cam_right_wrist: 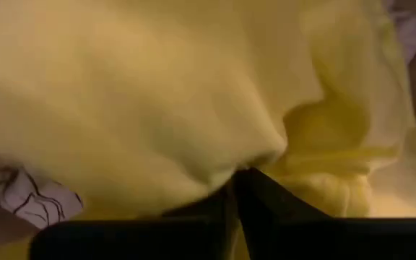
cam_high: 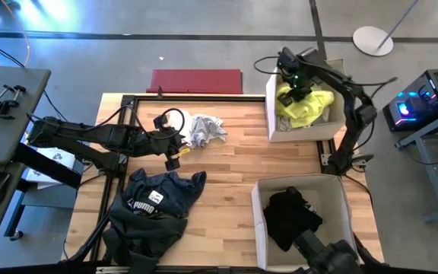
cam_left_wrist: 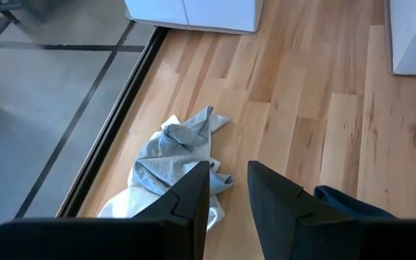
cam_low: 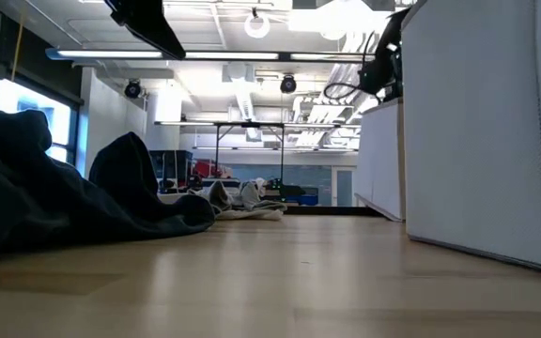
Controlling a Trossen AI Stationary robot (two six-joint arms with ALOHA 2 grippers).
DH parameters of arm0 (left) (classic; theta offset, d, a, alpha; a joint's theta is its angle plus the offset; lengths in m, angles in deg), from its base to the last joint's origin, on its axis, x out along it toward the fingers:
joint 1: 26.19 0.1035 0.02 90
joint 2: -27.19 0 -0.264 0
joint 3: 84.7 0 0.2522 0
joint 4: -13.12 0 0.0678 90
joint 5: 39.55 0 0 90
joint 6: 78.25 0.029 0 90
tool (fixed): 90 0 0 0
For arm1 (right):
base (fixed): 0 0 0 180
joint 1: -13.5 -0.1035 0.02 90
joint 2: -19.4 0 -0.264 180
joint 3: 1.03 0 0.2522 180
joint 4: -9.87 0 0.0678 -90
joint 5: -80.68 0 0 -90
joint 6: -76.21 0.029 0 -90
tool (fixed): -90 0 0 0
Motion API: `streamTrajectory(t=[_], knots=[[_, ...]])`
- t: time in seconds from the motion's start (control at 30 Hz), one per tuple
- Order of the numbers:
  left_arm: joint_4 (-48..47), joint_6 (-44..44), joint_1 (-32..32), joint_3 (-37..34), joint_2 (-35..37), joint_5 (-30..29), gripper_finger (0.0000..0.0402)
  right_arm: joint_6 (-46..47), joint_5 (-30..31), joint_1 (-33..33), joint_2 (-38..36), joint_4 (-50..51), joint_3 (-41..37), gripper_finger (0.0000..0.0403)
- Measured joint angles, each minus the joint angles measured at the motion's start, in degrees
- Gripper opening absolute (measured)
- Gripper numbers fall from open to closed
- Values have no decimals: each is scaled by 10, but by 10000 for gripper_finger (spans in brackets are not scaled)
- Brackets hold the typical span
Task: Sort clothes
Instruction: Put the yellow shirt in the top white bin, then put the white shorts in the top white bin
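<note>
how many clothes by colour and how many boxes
neon yellow garment: 1
grey-white garment: 1
white patterned garment: 1
navy Puma garment: 1
black garment: 1
white boxes: 2
Total: at least 5 visible garments, 2 boxes

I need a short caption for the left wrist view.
Open left gripper above the wooden table, beside a crumpled grey garment.

an open-plan lab: exposed ceiling ducts (cam_low: 252,94), concrete floor (cam_high: 204,53), computer tower (cam_high: 424,95)

Crumpled grey garment (cam_high: 205,129) on table; navy Puma top (cam_high: 158,199) heaped, possibly overhanging.
</note>
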Motion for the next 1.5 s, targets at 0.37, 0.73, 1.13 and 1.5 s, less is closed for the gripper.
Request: streamTrajectory(t=[0.37,0.73,1.13,1.5], knots=[[33,-29,0,-35,1,-1,83,30,5,-15,-180,-6,0,182],[244,-63,42,-209,0,30,84,61,9,-258,-364,-194,0,209],[242,-48,185,-251,-31,89,169,174,233,-624,-302,-150,-1,209],[290,-93,302,-251,-177,190,211,319,268,-734,-174,6,-11,209]])
